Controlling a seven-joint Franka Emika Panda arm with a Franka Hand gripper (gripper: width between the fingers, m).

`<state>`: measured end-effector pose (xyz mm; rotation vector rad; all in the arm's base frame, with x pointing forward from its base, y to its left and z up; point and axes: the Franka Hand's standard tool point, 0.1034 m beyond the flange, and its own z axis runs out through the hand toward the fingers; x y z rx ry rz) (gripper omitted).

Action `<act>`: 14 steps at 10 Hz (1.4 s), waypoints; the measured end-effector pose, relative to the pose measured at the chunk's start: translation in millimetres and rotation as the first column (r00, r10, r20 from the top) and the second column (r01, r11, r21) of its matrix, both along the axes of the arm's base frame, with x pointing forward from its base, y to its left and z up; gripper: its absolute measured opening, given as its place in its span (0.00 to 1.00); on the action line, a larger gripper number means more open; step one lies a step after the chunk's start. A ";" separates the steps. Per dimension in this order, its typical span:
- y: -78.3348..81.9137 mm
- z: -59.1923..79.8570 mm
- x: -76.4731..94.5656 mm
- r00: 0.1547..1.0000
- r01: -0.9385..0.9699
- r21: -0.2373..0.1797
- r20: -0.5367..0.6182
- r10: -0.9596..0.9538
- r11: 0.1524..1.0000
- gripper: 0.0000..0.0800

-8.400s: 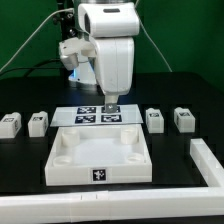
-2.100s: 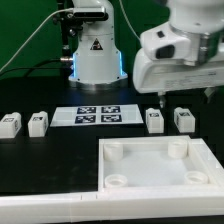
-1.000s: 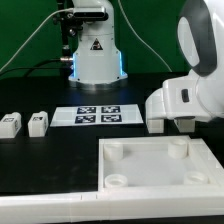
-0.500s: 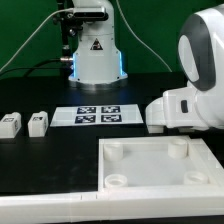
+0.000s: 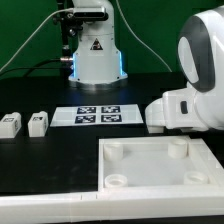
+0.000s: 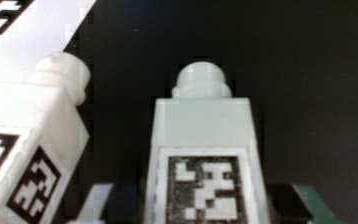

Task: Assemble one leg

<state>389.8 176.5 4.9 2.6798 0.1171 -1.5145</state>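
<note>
In the wrist view a white leg [image 6: 202,140] with a black-and-white tag on its face stands between my fingers, its rounded peg pointing away. My gripper [image 6: 197,205] is open. One finger [image 6: 112,203] and the other finger [image 6: 311,203] flank the leg with a dark gap on each side. A second leg [image 6: 43,130] lies close beside it. In the exterior view my white hand [image 5: 185,105] is low over the table at the right and hides both of these legs and the fingertips.
The large white square panel [image 5: 160,165] with round corner sockets lies in front of my hand. Two more legs [image 5: 10,124] [image 5: 38,122] lie at the exterior view's left. The marker board [image 5: 97,115] lies mid-table, with the robot base [image 5: 93,50] behind it.
The panel has gone from the middle to the right front. My hand has come down over the two right legs; in the last half second it has barely moved.
</note>
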 end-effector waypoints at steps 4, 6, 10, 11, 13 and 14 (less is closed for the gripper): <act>0.0 0.0 0.0 1.000 0.000 0.000 0.000 0.000 1.000 0.36; 0.0 0.0 0.0 1.000 0.000 0.000 0.000 0.000 1.000 0.36; -3.8 20.5 8.8 0.999 -0.027 0.027 0.025 0.026 0.999 0.36; -5.9 40.0 20.5 0.997 -0.029 0.040 0.074 0.026 0.999 0.36; -17.7 82.3 49.2 0.954 -0.047 0.102 0.300 0.014 0.994 0.36; -28.1 105.7 61.3 0.924 -0.060 0.122 0.383 0.008 0.991 0.36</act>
